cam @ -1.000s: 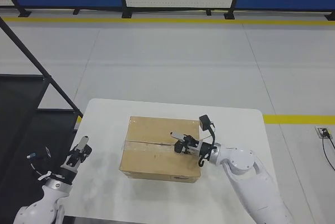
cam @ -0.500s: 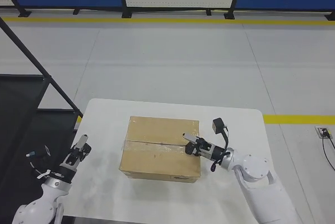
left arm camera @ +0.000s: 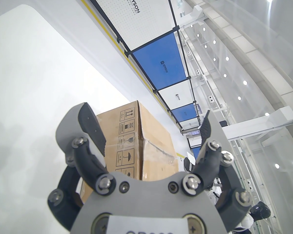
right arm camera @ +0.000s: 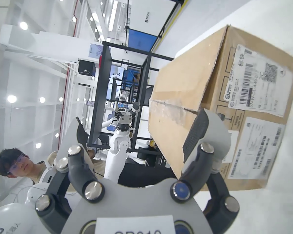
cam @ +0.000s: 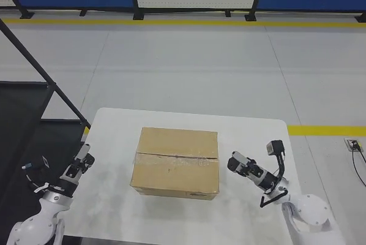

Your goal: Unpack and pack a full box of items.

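A closed brown cardboard box point(cam: 177, 162) sits in the middle of the white table point(cam: 109, 135), its top flaps held by clear tape along the seam. My right gripper point(cam: 236, 163) hovers just off the box's right side, open and holding nothing. In the right wrist view my right gripper point(right arm camera: 139, 132) faces the box point(right arm camera: 185, 91) and its labelled end. My left gripper point(cam: 84, 158) is at the table's left edge, well away from the box, open and holding nothing. The left wrist view has my left gripper point(left arm camera: 146, 125) pointing towards the box point(left arm camera: 136, 147).
A black metal frame point(cam: 42, 86) stands beyond the table's left side. Bare tabletop lies all round the box. A yellow floor line point(cam: 330, 130) runs to the right of the table.
My right gripper has drawn back from the top seam of the box to the table on its right side. My left gripper has pulled back slightly towards the table's left edge.
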Controlling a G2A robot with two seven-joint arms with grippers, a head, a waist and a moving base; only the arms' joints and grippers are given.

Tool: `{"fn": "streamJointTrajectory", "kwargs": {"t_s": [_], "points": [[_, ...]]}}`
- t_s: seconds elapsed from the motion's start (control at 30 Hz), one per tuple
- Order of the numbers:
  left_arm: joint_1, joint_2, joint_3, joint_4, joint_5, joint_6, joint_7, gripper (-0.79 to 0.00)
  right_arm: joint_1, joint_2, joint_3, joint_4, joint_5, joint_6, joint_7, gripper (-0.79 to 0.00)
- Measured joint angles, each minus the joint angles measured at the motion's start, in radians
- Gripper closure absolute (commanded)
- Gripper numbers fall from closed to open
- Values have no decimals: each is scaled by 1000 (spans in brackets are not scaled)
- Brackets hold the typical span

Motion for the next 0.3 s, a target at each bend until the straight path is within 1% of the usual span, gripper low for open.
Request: {"fn": "streamJointTrajectory", "kwargs": {"t_s": [0.07,0.3], "points": [[-1,1,-2,1,1,1,-7,-784,-17,2,14,-6,-1,-24,1,-785],[-1,1,-1,1,1,1,-7,-784,-12,2,11,-4,-1,-17,2,-785]]}}
